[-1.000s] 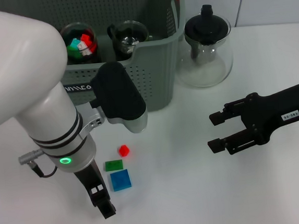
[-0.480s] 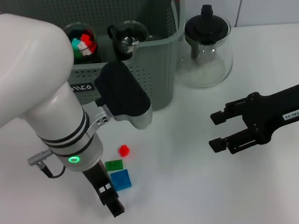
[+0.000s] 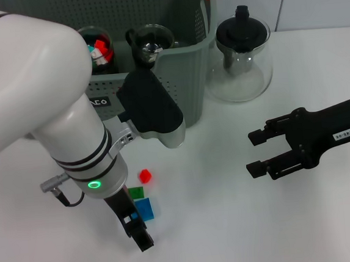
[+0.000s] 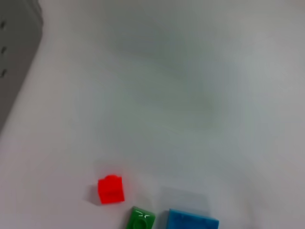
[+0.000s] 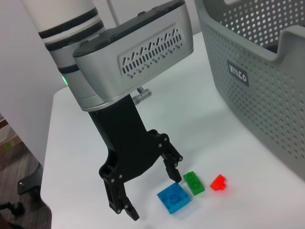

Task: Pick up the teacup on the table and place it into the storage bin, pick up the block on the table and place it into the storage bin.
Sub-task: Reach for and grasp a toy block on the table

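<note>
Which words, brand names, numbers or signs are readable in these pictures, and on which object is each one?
"WILCO": white letters on a small black label on the wall of the storage bin, read in the right wrist view. In the head view the left arm covers part of it.
White sticker on the right gripper: printed characters, too small to read.
The blocks and the glass teapot show no text.

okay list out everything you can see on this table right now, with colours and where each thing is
storage bin: one, grey-green perforated, far side of table, glass cups inside.
glass teapot: one, clear with black lid, beside the bin toward the robot's right.
red block: one, on table in front of bin.
green block: one, beside the blue one.
blue block: one, largest, nearest the left end effector.
left end effector: black, open, low by the blocks.
right end effector: black, open, hanging off to the right.
</note>
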`<act>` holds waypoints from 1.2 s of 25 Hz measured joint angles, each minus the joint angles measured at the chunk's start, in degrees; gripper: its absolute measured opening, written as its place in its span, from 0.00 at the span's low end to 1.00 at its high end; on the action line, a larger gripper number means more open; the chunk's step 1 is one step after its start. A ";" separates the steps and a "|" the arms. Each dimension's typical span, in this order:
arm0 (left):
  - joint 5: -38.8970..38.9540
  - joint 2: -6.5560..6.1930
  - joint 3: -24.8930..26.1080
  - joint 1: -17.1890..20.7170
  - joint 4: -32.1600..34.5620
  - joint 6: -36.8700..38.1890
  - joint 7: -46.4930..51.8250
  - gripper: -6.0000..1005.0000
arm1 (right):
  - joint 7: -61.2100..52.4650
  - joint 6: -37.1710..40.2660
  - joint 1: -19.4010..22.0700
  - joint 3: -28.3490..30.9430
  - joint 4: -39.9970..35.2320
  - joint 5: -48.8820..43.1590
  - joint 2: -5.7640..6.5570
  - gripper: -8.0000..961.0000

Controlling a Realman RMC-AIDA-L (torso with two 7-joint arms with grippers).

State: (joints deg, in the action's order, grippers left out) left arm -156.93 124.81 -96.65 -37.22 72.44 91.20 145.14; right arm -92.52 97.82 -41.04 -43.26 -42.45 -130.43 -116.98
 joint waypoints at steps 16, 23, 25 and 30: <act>0.04 0.00 -0.03 -0.14 -0.95 -1.16 0.31 0.93 | 0.16 0.28 0.26 0.09 0.00 0.00 0.06 0.86; 0.07 0.00 -0.03 -0.19 -1.67 -1.67 0.32 0.93 | 0.16 0.43 0.32 0.11 0.00 0.00 0.09 0.86; 0.46 0.00 -0.03 -0.20 -1.44 -1.66 0.32 0.93 | 0.15 0.44 0.33 0.11 0.00 0.00 0.09 0.86; 1.48 -0.09 0.16 -0.23 -0.60 -1.23 0.31 0.93 | 0.16 0.44 0.35 0.10 0.00 0.00 0.16 0.86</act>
State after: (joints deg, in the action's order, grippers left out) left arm -155.45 124.72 -96.49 -37.45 71.84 89.98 145.45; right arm -92.37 98.27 -40.69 -43.15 -42.45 -130.43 -116.82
